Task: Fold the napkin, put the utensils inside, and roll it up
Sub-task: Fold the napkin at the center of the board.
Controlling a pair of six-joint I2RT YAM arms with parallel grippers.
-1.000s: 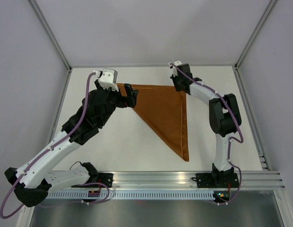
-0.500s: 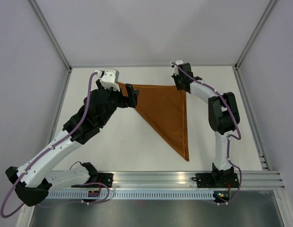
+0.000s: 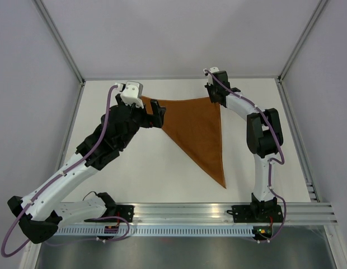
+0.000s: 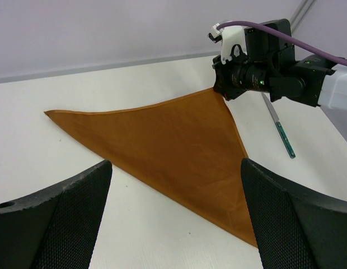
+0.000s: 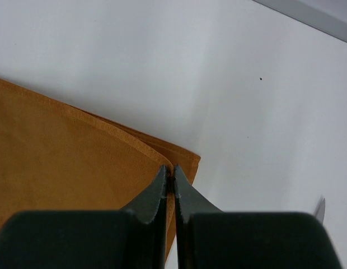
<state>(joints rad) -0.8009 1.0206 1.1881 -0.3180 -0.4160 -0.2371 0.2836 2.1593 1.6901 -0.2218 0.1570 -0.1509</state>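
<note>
napkin [image 3: 198, 126]: lies flat on the table [image 3: 134, 162] as a triangle, with one corner far left, one far right, one near, toward the right arm's base.
right gripper [image 5: 172, 179]: sits at the far right corner, pinching only the top layer.
left gripper [image 3: 155, 115]: hangs over the napkin's left edge, by the far left corner.
utensil [image 4: 282, 131]: lies on the table just right of the napkin, behind the right gripper.

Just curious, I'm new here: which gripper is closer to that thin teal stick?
Right. The right gripper pinches the napkin corner beside the utensil; the left gripper hovers open across the napkin.
</note>
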